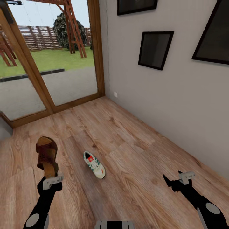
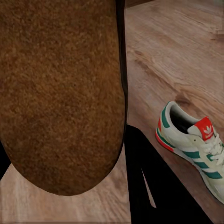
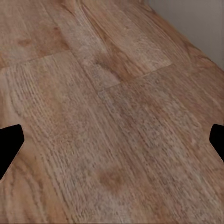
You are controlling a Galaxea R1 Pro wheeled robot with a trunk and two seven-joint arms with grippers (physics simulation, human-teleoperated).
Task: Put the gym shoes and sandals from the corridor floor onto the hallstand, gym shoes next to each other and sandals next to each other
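- The left gripper (image 1: 50, 178) pinches a sandal (image 1: 47, 156) by one end, so the dark reddish-brown sandal stands up above the fingers with its perforated strap facing the head camera, off the corridor floor (image 1: 133, 159).
- In the left wrist view the sandal's brown, grainy insole (image 2: 60, 93) sits close to the lens and covers much of the frame; a black finger (image 2: 149, 186) runs beside it.
- One gym shoe (image 1: 94, 164) lies on the floor planks just to the right of the held sandal — white, with green side stripes and a red tongue patch.
- From the left wrist the same gym shoe (image 2: 196, 149) shows its heel opening, a red heel patch and a small white leaf-like logo on the red tongue; no lettering on it can be read.
- The right gripper (image 1: 173, 183) hangs low over bare floor, well apart from the shoe; its jaws are spread wide, the dark tips sitting at opposite edges of the right wrist view with only wood grain (image 3: 112, 121) between them.
- Around the scene: a grey wall (image 1: 165, 101) with three dark framed pictures (image 1: 156, 49), a small white wall socket (image 1: 115, 94), and a wood-framed glass door (image 1: 47, 63) looking out on grass and fencing.
- Nothing stands on the floor between the gym shoe and either gripper.
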